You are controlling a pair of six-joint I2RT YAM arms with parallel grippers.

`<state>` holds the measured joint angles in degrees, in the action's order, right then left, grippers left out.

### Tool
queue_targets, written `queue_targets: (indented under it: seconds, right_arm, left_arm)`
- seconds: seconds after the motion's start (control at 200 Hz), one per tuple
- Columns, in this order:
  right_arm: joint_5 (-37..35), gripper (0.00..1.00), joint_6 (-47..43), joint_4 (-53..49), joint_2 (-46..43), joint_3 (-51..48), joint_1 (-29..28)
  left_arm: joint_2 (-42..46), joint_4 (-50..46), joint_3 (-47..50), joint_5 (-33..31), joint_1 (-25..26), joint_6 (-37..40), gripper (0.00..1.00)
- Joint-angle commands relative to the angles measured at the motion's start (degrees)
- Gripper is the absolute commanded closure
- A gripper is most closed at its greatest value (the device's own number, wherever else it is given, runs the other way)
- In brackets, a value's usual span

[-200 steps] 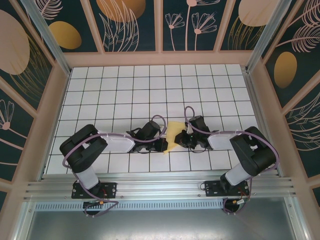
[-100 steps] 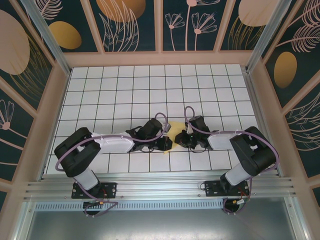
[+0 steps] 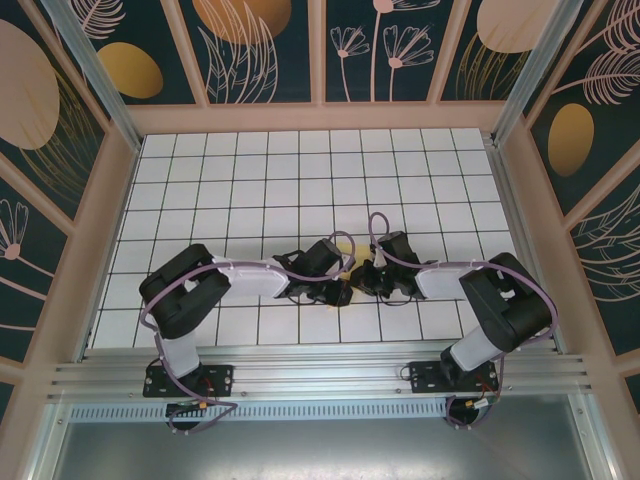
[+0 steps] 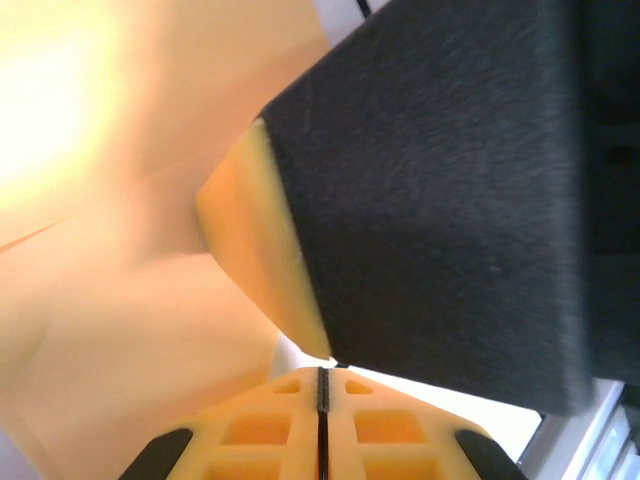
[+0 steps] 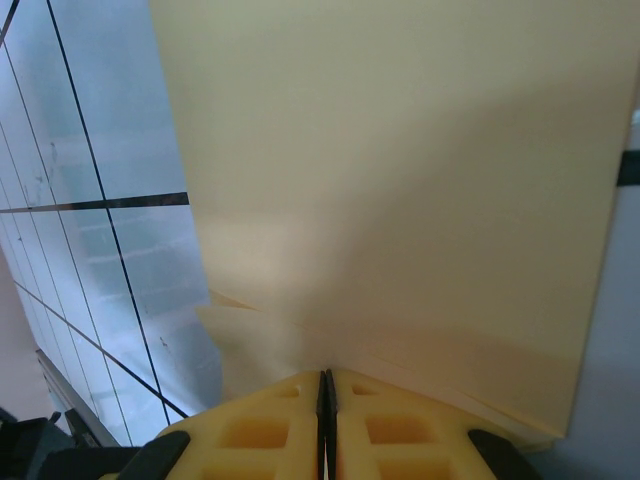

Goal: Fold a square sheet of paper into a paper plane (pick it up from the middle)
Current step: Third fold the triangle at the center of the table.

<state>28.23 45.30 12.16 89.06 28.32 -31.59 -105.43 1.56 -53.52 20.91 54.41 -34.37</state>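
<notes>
Meeting nose to nose over the table (image 3: 300, 190), the two arms have their wrists close to the near edge, about midway between the left and right edges. From above, the left gripper (image 3: 342, 292) and the right gripper (image 3: 357, 277) sit just beside each other, and their dark bodies cover most of what lies between them.

On the right wrist camera the yellow fingers (image 5: 270, 430) are pressed together, leaving a thin dark seam. The square sheet of paper (image 5: 400, 180) fans up and away from that seam, so this gripper is clamped on it. The sheet is pale yellow and already creased, with extra layers showing at its lower left and along its lower right edge. Grid tiles of the table pass to its left.

On the left wrist camera the fingers are likewise closed to a hairline. The paper fills the left side there (glowing where the light comes through it), with a soft fold line running across it. Whether these fingers pinch the paper or merely lie against it I cannot tell. A black block (image 4: 440, 200) with a pale-yellow edge stands very close to the lens on the right, its lower corner touching the fingertips.
</notes>
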Motion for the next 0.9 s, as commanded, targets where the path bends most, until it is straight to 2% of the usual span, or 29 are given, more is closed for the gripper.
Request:
queue_targets:
  seconds: [0.0, 0.28, 0.57, 0.726, 0.896]
  right_arm:
    - [-5.6, 0.88, -1.3, -0.7, 5.6, -0.5, -0.9]
    - [-6.0, 0.88, -2.2, -1.9, 5.9, -0.6, -0.6]
    - [-6.3, 0.88, -3.1, -2.6, 6.8, -1.1, -0.1]
    - [-6.1, 0.88, -3.3, -2.8, 6.9, -1.1, 0.0]
    - [-6.2, 0.88, -3.6, -3.1, 7.0, -0.7, -0.1]
  left_arm:
    - [-1.5, -3.5, -1.9, -1.6, 0.1, 2.5, 0.91]
    - [-1.6, -7.3, -1.9, -6.4, 0.1, 4.4, 0.93]
    - [0.8, -8.8, 0.1, -8.2, -0.2, 5.0, 0.94]
    - [2.5, -8.1, 2.4, -6.4, -0.5, 4.9, 0.94]
    - [3.3, -7.1, 4.6, -1.9, -0.8, 5.0, 0.93]
